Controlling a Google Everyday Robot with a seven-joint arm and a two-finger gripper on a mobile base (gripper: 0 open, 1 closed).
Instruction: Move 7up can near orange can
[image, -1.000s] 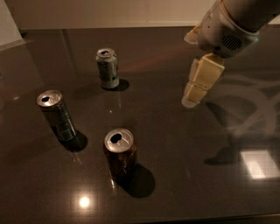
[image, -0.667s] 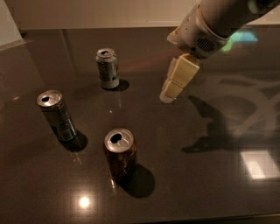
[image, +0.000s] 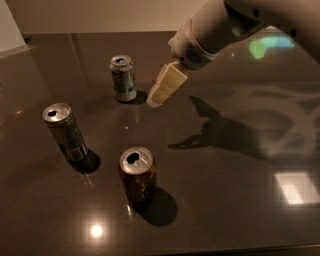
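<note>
The 7up can (image: 123, 79), pale grey-green with a silver top, stands upright at the back left of the dark table. The orange can (image: 137, 176), dark brownish-orange with an open silver top, stands upright nearer the front, well apart from the 7up can. My gripper (image: 154, 101), cream-coloured on a white arm, hangs tilted down and to the left. Its tip is just right of the 7up can, a small gap away and not touching it. It holds nothing.
A taller slim dark can (image: 65, 131) stands at the left, between the two others and further out. The dark glossy table (image: 235, 200) shows the arm's shadow and light reflections on its right side. The front edge runs along the bottom.
My gripper and arm have moved left and slightly down, from the right side of the table to just beside the 7up can. The cans have not moved.
</note>
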